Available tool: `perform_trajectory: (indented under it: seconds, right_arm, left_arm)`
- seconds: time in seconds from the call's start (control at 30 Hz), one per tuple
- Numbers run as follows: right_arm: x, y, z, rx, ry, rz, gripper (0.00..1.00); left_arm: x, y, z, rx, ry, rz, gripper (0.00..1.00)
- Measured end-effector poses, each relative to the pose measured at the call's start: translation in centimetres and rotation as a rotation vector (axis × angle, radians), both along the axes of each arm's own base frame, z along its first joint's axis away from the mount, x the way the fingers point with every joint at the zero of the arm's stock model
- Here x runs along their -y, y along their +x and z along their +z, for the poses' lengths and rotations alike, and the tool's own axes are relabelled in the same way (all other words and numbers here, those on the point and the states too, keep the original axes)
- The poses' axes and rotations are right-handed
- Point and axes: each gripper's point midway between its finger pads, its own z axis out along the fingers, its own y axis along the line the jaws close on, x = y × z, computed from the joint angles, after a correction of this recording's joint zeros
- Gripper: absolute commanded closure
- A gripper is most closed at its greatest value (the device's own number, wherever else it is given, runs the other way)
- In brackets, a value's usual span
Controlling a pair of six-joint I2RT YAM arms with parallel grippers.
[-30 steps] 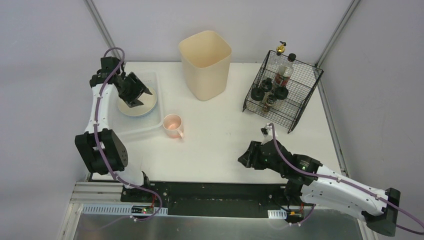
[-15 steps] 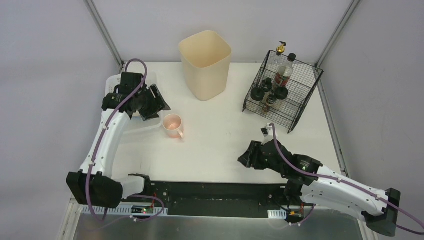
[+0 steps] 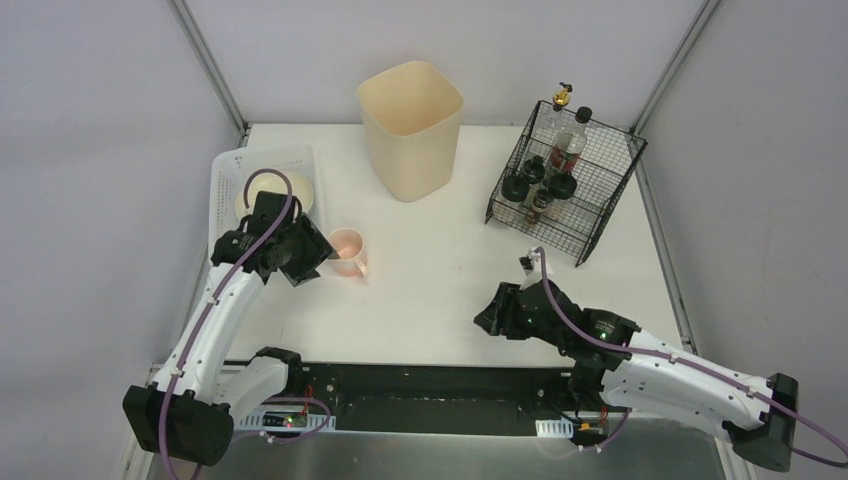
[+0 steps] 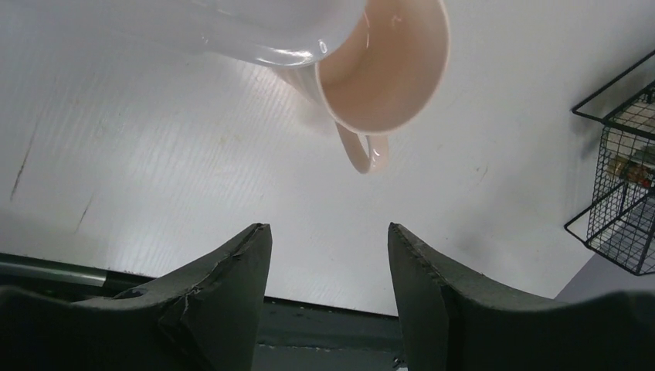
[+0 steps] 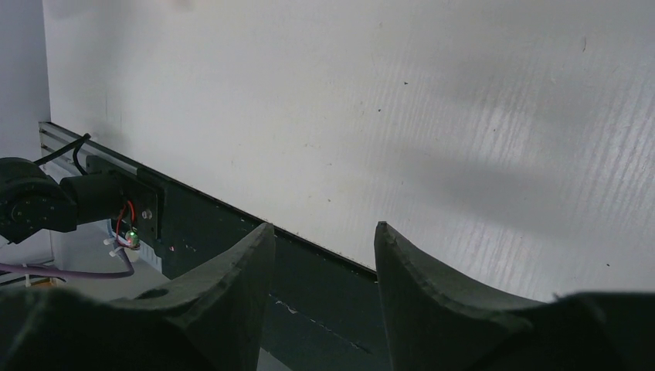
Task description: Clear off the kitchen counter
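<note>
The kitchen counter point(image 3: 450, 270) fills the middle of the overhead view, its front edge running just above the two arm bases. It is not cleared yet. A pink mug point(image 3: 347, 250) stands upright on the bare surface left of centre, just beside the near right corner of the white basket point(image 3: 230, 165). You cannot tell whether mug and basket touch. A plate point(image 3: 262, 190) lies in the basket. A cream bin point(image 3: 410, 130) stands at the back, and a black wire rack point(image 3: 600, 200) holding bottles point(image 3: 565, 150) sits at the back right.

Your left gripper point(image 3: 305, 255) is immediately left of the mug, by far the nearer of the two. In its wrist view the mug point(image 4: 386, 62) lies straight ahead of the fingertips and a little to their right. Its mouth faces up and its handle points back toward the jaws. The jaws stand apart with only counter between them, gripping nothing.

Your right gripper point(image 3: 490, 318) hangs low by the front edge, well apart from the mug, its jaws likewise parted and empty.

The mug looks like the left arm's pick. Reach forward and slightly right, and mind the handle facing you.
</note>
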Motion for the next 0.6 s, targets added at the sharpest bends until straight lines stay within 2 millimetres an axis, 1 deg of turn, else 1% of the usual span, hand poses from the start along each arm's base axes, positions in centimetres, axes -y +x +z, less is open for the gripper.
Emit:
perform_trajectory:
  seconds: [0.23,0.3,0.43,0.6]
  right_arm:
    - [0.2,-0.1,-0.6,-0.007,-0.011,0.0,0.47]
    - [0.2,-0.1,-0.6,-0.007,-0.011,0.0,0.47]
    - [0.2,-0.1,-0.6,-0.006,-0.01,-0.001,0.47]
    - [0.2,-0.1,-0.6,-0.006,-0.011,0.0,0.47]
  left_arm:
    - [0.2,-0.7,-2.7,-0.102,-0.044,0.125,0.41]
    - [0.4,-0.5,-3.2,-0.124,-0.05,0.149,0.4]
    - [0.3,0.2,-3.6,-0.127,-0.055,0.192,0.4]
    - [0.0,0.9,-4.4,-0.147,-0.032,0.239,0.4]
